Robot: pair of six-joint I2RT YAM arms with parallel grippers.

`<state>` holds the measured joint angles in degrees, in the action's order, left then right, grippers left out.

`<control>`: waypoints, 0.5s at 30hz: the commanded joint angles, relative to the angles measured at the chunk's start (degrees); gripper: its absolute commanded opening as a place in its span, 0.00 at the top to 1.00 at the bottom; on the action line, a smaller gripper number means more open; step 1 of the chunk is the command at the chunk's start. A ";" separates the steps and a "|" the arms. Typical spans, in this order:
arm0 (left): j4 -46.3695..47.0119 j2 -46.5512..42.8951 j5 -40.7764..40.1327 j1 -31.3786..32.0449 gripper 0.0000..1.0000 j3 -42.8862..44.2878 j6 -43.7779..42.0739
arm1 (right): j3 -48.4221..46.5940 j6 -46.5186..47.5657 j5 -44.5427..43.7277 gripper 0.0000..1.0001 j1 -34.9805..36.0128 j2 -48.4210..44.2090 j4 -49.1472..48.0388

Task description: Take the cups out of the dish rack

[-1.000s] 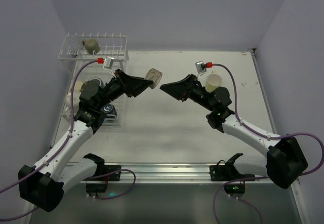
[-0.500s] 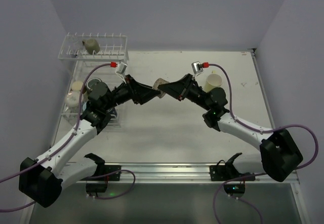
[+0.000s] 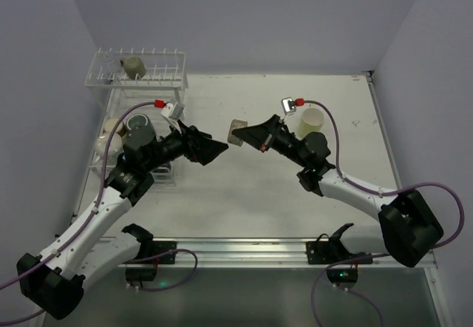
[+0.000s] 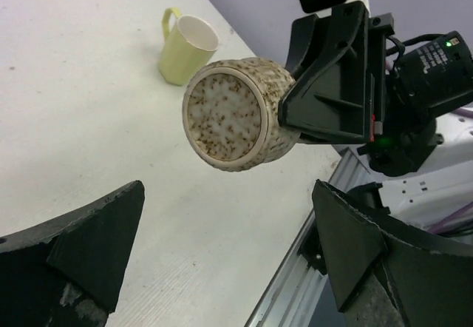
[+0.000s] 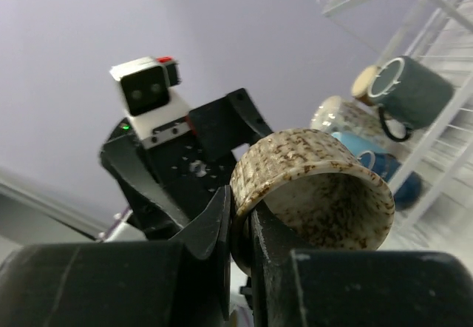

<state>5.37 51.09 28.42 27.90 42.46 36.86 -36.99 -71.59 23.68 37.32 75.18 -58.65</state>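
Pinching speckled cup aloft, right claw; left claw agape.

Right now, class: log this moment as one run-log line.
right gripper: shut on speckled cup rim, held sideways in the air | left gripper: open, apart from speckled cup | yellow mug: upright on table

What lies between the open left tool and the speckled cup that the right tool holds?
Nothing. In the left wrist view the left tool stands apart from the speckled cup, and only the white table shows through the gap.
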 commanded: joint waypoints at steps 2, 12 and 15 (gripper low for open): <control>-15.36 -3.54 -12.12 0.14 0.00 6.31 -10.57 | -1.76 11.98 -3.73 1.00 -0.58 -5.03 13.16; -26.55 -15.84 -40.19 0.14 0.00 4.13 -20.42 | -30.56 52.32 -23.40 1.00 -2.16 10.94 70.85; -25.32 -16.99 -41.61 0.14 0.00 1.67 -21.21 | -37.07 58.48 -29.21 1.00 -3.56 18.58 76.66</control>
<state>-18.20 33.78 -6.09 27.92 46.81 19.49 -68.27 -25.80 5.45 35.31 89.41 3.40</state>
